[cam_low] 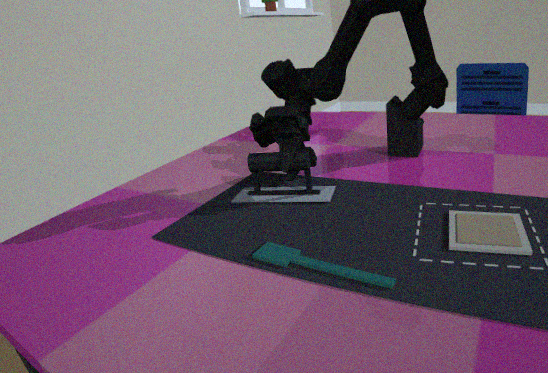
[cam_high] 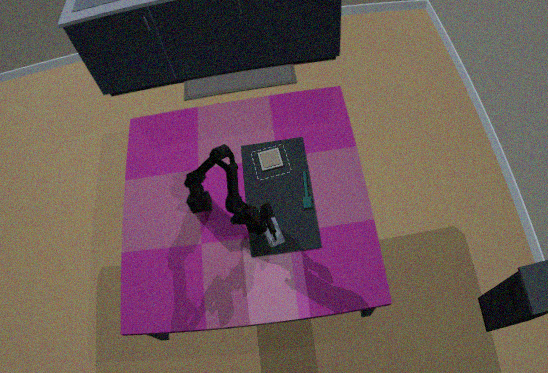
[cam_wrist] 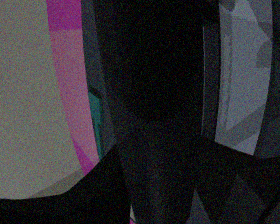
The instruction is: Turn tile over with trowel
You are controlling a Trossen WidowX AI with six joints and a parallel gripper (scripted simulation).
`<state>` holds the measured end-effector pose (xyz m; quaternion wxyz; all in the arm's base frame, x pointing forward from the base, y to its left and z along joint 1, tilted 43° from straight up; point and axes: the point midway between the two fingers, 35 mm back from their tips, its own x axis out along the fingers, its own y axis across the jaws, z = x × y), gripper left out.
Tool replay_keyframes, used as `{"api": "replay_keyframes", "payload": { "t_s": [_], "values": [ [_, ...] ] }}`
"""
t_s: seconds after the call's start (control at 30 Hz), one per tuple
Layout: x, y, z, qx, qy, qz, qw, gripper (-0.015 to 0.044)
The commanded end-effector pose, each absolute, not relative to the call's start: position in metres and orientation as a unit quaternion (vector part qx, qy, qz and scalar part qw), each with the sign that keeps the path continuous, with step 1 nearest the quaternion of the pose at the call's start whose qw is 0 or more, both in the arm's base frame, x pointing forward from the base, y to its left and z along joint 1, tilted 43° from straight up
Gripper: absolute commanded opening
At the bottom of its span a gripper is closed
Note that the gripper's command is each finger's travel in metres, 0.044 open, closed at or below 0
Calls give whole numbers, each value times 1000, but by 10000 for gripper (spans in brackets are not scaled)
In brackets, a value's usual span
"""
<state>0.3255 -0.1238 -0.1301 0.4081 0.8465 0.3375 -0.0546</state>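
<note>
The tile (cam_high: pixel 270 159) (cam_low: pixel 487 228) lies flat inside the dashed outline (cam_low: pixel 469 263) on the dark mat (cam_high: pixel 280 193) (cam_low: pixel 375 221). Its upper face shows a tan panel with a pale border; no mark shows on it. My gripper (cam_high: pixel 267 218) (cam_low: pixel 289 167) is shut on the black handle of the small trowel (cam_high: pixel 276 241) (cam_low: pixel 325 195) (cam_wrist: pixel 247 65). The trowel's flat grey blade is level, at or just above the mat, near the mat end away from the tile. The exact contact is unclear. The fingertips are dark in the wrist view.
A teal flat-bladed tool (cam_high: pixel 306 196) (cam_low: pixel 345 271) (cam_wrist: pixel 95 107) lies along the mat's edge, on the side away from the arm's base. The mat lies on a pink and magenta checkered table (cam_high: pixel 160 281) (cam_low: pixel 225 306). The arm's base stands on the table beside the mat.
</note>
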Motion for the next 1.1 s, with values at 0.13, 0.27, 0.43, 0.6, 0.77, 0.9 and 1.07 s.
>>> {"api": "replay_keyframes", "payload": {
  "t_s": [0.13,0.27,0.43,0.6,0.77,0.9,1.07],
  "values": [
    [325,-125,-132,847,335,-57,408,210],
    [325,-125,-132,847,335,-57,408,300],
    [325,-125,-132,847,335,-57,408,300],
    [323,-126,-131,847,336,-58,408,300],
    [311,-137,-128,845,338,-61,410,300],
    [300,-145,-123,844,339,-61,411,300],
    [286,-153,-115,845,338,-59,411,300]
  ]
}}
